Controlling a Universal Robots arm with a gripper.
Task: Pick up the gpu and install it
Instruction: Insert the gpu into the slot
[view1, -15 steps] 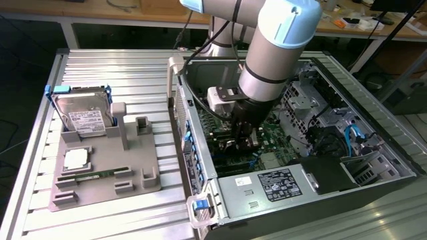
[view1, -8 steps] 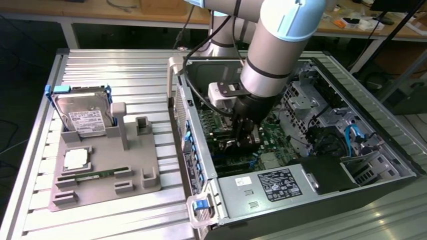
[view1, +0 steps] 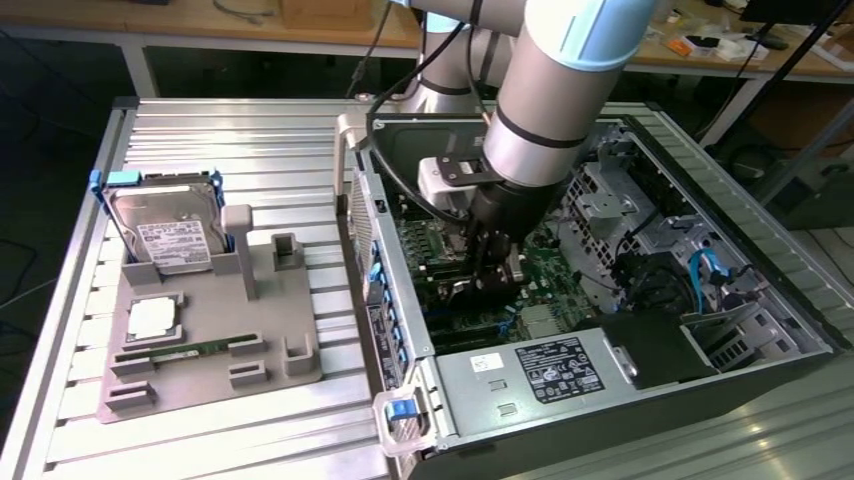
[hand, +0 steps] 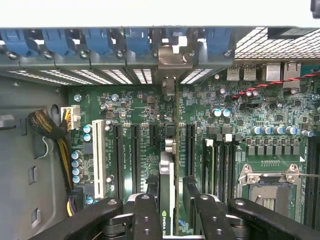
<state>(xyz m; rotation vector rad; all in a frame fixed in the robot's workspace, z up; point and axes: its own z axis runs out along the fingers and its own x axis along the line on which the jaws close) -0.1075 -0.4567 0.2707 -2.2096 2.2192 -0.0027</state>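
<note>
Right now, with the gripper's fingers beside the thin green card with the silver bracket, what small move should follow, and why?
Probably close the gripper on the thin green card: its fingers stand open either side of the gpu, which stands in a slot, silver bracket at the case wall.

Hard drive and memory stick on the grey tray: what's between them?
A square silver chip lies between the hard drive and the memory stick, in the exterior view.
</note>
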